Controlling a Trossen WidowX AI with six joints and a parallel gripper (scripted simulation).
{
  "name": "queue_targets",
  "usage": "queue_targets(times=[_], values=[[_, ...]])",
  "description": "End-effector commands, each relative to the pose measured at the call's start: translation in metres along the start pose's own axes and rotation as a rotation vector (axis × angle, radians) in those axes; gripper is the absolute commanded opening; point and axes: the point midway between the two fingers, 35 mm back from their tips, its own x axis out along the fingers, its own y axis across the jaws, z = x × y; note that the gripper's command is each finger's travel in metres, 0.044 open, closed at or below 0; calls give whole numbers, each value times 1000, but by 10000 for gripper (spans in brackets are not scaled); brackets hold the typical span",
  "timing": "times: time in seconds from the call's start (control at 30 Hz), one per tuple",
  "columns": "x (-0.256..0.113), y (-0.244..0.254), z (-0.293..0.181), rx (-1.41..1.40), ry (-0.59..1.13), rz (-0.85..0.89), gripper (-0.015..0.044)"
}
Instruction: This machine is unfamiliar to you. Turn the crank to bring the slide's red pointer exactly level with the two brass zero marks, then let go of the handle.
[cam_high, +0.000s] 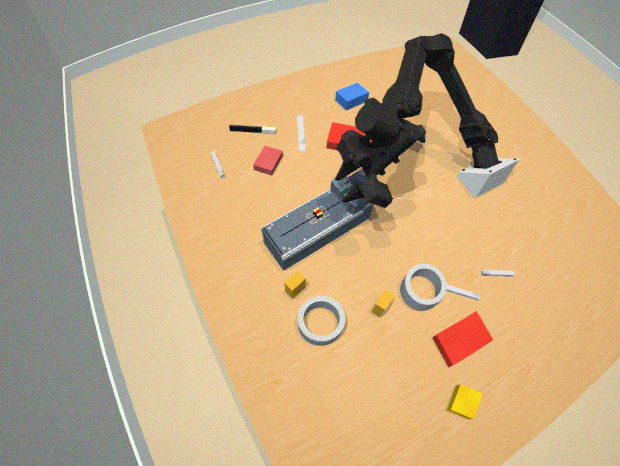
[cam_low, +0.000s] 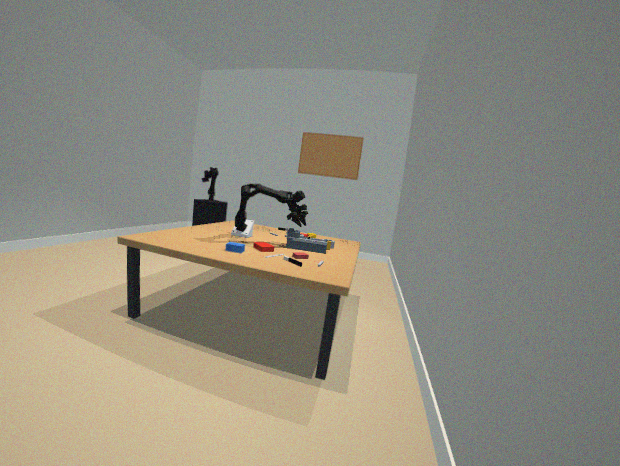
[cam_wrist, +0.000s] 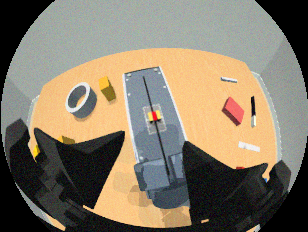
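The blue-grey machine (cam_high: 288, 225) (cam_low: 306, 244) (cam_wrist: 137, 90) is a long box with a slot along its top. The red pointer (cam_high: 317, 212) (cam_wrist: 154, 116) sits in a small pale window between the yellow brass marks. It looks about level with them; exact alignment is too small to tell. Raised grey housing (cam_wrist: 150, 175) stands at the machine's arm-side end, with a rounded part beside it. The crank handle cannot be made out clearly. My gripper (cam_high: 341, 189) (cam_low: 299, 223) (cam_wrist: 154, 140) is open and empty, above the housing end, its fingers spread wide.
A red block (cam_high: 336, 135), a blue block (cam_high: 351, 95) and a dull red block (cam_high: 268, 159) lie on one side. On the other are mustard-yellow blocks (cam_high: 295, 284) (cam_high: 383, 302), a grey ring (cam_high: 302, 328) and a handled ring (cam_high: 406, 295).
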Motion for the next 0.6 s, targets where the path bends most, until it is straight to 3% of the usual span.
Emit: queue_targets(times=[0.0, 0.1, 0.57], values=[[0, 0, 0, 0, 0, -1, 394], [0, 0, 0, 0, 0, -1, 440], [0, 0, 0, 0, 0, -1, 72]])
